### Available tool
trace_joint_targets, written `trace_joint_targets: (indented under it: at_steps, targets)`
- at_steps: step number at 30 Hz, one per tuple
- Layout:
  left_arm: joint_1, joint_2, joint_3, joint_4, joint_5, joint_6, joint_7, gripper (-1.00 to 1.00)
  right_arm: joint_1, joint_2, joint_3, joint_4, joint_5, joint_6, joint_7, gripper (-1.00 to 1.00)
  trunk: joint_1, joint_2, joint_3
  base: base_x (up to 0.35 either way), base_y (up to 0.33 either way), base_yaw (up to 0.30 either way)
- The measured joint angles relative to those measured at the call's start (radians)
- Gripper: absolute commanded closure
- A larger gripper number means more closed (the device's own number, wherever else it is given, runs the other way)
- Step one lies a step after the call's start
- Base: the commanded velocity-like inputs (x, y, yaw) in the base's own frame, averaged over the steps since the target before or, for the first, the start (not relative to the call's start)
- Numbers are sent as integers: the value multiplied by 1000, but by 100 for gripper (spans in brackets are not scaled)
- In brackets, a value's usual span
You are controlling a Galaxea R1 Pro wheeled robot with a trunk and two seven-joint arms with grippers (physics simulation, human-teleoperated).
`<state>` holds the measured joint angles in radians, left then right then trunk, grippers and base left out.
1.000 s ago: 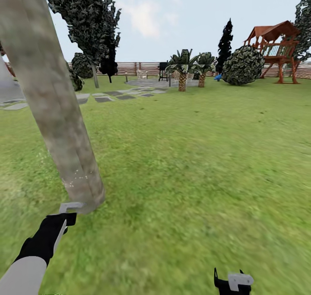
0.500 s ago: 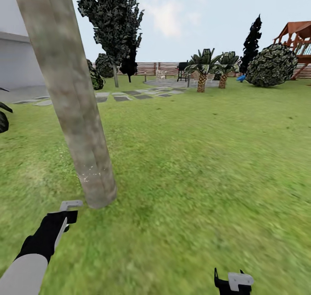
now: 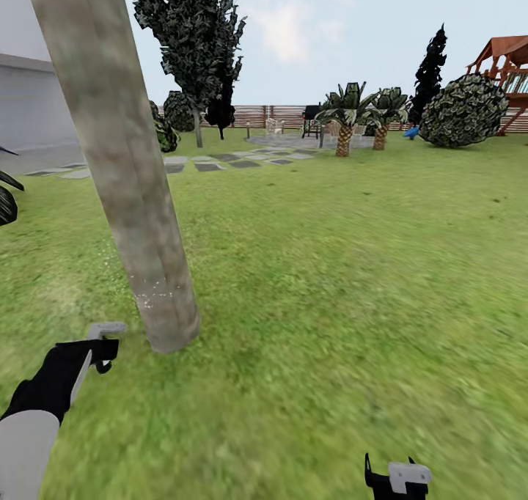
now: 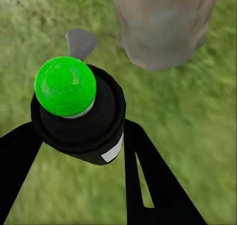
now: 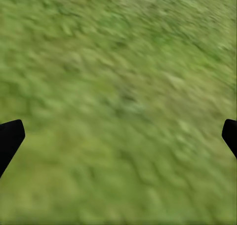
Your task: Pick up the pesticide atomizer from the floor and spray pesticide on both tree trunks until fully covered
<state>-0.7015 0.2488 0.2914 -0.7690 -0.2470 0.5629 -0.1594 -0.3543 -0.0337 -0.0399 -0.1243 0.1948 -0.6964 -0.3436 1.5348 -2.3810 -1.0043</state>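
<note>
**Atomizer held at the trunk's foot**

While the left hand (image 4: 81,151) clamps the pesticide atomizer (image 4: 79,111) — a small black bottle, here with a green top — it hangs low beside the base of the tree trunk (image 3: 125,170), near but apart. White specks dot the bark low down. Such a tiny, rigid, probably light bottle likely slips or twists easily; gripping its body, as now, seems best. Farther right, the right hand (image 5: 118,136) is spread open over the lawn (image 3: 352,280) — holding nothing.
</note>
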Motion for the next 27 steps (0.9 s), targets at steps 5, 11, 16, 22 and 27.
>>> trace_joint_targets:
  at_steps: [5, 11, 16, 22, 27]
  targets:
    - [-31, -74, -9, -5, 5, 5, 1, 100, 0, 0, 0, 0, 0, 0, 0, -100, 0, 0, 0, 0, 0, 0]
    - [-81, -45, -7, -3, -25, 70, 2, 100, 0, 0, 0, 0, 0, 0, 0, -100, 0, 0, 0, 0, 0, 0]
    - [-68, 55, -10, -4, -14, 64, 1, 100, 0, 1, 0, 0, 0, 0, 0, -100, 0, 0, 0, 0, 0, 8]
    - [-68, -5, -9, -6, -3, 60, 1, 100, 0, 1, 0, 0, 0, 0, 0, -100, 0, 0, 0, 213, 0, 179]
    - [-75, -66, -12, -8, -5, 63, 1, 100, 0, 1, 0, 0, 0, 0, 0, -100, 0, 0, 0, 294, 0, 11]
